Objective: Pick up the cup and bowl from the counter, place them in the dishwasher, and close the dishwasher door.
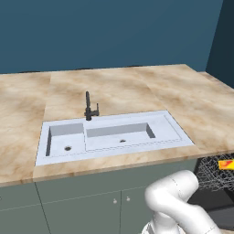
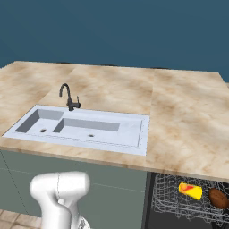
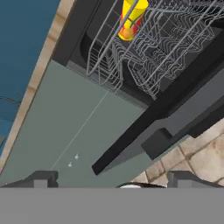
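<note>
The orange-yellow cup (image 2: 190,191) lies on its side in the dishwasher's wire rack (image 2: 172,201), and a brown bowl (image 2: 218,198) sits just right of it. The hand view shows the same cup (image 3: 131,17) in the rack (image 3: 144,52). The dishwasher door (image 3: 192,105) hangs open as a dark grey panel, slanting across that view. My gripper (image 3: 113,181) is low in front of the cupboards, left of the door. It is open, with its fingertips (image 3: 41,178) wide apart and nothing between them. The cup (image 1: 226,164) also peeks out at the right edge of the left base view.
The marble counter (image 1: 119,87) carries a white double sink (image 1: 112,135) with a black tap (image 1: 89,107). Grey-green cupboard doors (image 3: 74,122) with small knobs stand left of the dishwasher. Tan floor tiles (image 3: 201,162) lie under the door. My white arm (image 1: 178,201) rises below the sink.
</note>
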### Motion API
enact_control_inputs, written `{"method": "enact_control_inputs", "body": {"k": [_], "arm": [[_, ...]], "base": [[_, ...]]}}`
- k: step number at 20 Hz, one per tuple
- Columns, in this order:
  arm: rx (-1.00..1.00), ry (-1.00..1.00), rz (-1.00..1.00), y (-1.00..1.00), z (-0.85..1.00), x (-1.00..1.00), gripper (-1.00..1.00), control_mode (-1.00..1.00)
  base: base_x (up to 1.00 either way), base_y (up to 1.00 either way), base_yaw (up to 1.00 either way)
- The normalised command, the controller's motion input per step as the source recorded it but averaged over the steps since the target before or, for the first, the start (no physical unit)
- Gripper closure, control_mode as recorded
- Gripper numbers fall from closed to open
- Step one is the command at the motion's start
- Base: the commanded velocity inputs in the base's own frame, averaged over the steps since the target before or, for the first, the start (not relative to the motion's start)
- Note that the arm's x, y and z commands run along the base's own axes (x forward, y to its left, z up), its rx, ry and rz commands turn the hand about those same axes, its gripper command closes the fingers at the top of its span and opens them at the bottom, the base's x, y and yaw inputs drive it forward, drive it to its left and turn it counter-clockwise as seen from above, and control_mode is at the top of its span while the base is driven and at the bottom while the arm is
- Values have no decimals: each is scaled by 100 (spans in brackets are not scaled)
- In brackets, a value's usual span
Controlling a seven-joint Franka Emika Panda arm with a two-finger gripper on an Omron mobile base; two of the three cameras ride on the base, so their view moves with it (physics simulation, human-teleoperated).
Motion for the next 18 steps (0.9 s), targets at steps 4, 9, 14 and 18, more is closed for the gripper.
{"method": "enact_control_inputs", "body": {"k": [4,9,14,18], "arm": [[-2,-1,-30,-2,-3,51,-100,-100],[0,0,-18,-2,-27,23,-100,-100],[-3,-4,-3,-2,-58,-12,-100,-100],[-3,-5,0,-14,-51,-5,-100,-100]], "base": [[0,0,0],[0,0,0],[0,0,0],[0,0,0]]}}
